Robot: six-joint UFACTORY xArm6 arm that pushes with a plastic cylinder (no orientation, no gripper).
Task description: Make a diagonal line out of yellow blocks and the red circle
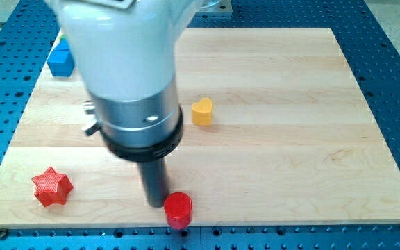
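**Wooden board with at least five blocks and your rod, seen from above**

Largest in view is the blue perforated bench (394, 83), on which lies the pale wooden board (283, 139). Neither carries any container, label or readable writing. Your arm (120, 55), white above and grey metal with a black collar below, covers the board's upper left part and ends in the dark rod. You have no hand here, so there is nothing to report as open or closed; the rod holds nothing. Your tip (156, 203) stands near the board's bottom edge, just beside the red circle (178, 210) on that block's left, close enough that you cannot tell whether they touch. The red star (51, 187) lies well apart, at the view's lower left. The blue block (60, 60) sits at the top left corner, partly hidden by your arm, its shape unclear. The yellow heart (202, 111), the only clearly yellow block you can see, rests near the board's middle, well above the red circle and slightly to its right.
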